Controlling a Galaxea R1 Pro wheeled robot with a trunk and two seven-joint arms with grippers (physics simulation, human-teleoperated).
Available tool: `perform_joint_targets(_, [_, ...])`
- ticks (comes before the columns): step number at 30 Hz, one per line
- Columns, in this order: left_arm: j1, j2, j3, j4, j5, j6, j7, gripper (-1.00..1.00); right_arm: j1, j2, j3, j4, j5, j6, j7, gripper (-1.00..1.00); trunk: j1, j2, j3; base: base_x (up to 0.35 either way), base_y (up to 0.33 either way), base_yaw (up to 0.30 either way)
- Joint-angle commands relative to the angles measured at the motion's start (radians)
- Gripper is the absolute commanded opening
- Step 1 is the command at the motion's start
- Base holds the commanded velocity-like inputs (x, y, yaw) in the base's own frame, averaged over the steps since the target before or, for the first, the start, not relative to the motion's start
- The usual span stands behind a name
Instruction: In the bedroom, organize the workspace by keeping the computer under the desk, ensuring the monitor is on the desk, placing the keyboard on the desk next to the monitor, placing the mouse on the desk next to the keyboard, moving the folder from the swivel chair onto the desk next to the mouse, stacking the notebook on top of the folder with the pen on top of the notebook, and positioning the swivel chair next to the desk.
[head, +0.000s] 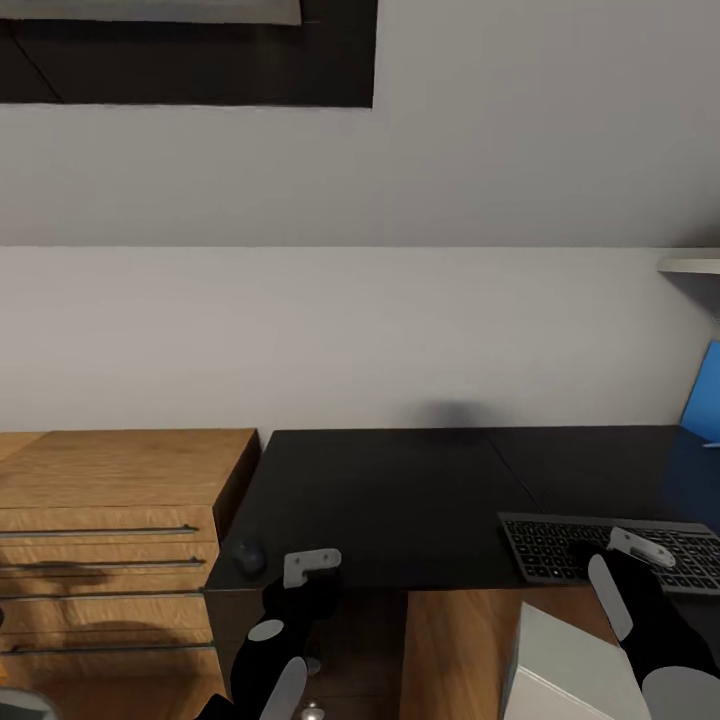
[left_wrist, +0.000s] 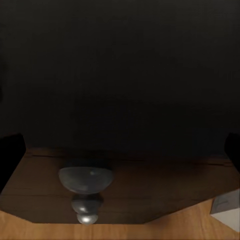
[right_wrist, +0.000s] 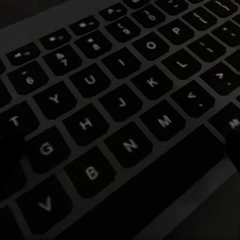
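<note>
Below, we see a black surface (head: 400, 500) set against a plain pale wall (head: 350, 330), with a light wood cabinet (head: 110, 520) just beside it on the left. Our keyboard (head: 560, 545) lies at the front edge on the right; a blue folder (head: 703, 395) shows at the far right. Our right hand (head: 640, 548) hovers over the keys and our left hand (head: 312, 566) sits at the front edge near a dark mouse (head: 250, 557); we cannot tell either grip. A grey box (head: 580, 670) stands underneath.
</note>
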Motion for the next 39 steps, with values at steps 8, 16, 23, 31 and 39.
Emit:
perform_joint_targets(8, [-0.001, 0.000, -0.005, -0.001, 0.010, 0.002, 0.010, 1.00, 0.000, 0.000, 0.001, 0.045, -0.034, -0.003, -0.005, 1.00, 0.000, 0.000, -0.001, 0.132, 0.038, 0.000])
perform_joint_targets(16, [-0.001, 0.000, -0.053, 0.016, 0.010, 0.003, 0.010, 1.00, 0.000, 0.001, 0.006, 0.044, -0.034, -0.003, -0.004, 1.00, 0.000, 0.000, -0.001, 0.116, 0.086, 0.000])
perform_joint_targets(23, [-0.001, 0.000, -0.060, 0.026, 0.009, 0.004, 0.009, 1.00, 0.000, 0.002, 0.007, 0.043, -0.034, -0.004, -0.004, 1.00, 0.000, 0.000, -0.001, 0.062, 0.050, 0.000])
perform_joint_targets(31, [-0.001, 0.000, -0.087, 0.027, 0.008, 0.004, 0.010, 1.00, 0.000, 0.003, 0.009, 0.043, -0.034, -0.007, -0.004, 1.00, 0.000, 0.000, -0.001, 0.169, 0.001, 0.000])
perform_joint_targets(39, [-0.001, 0.001, -0.130, 0.028, 0.008, 0.002, 0.011, 1.00, 0.000, 0.003, 0.011, 0.043, -0.034, -0.012, -0.003, 1.00, 0.000, 0.000, -0.001, 0.091, 0.000, 0.000])
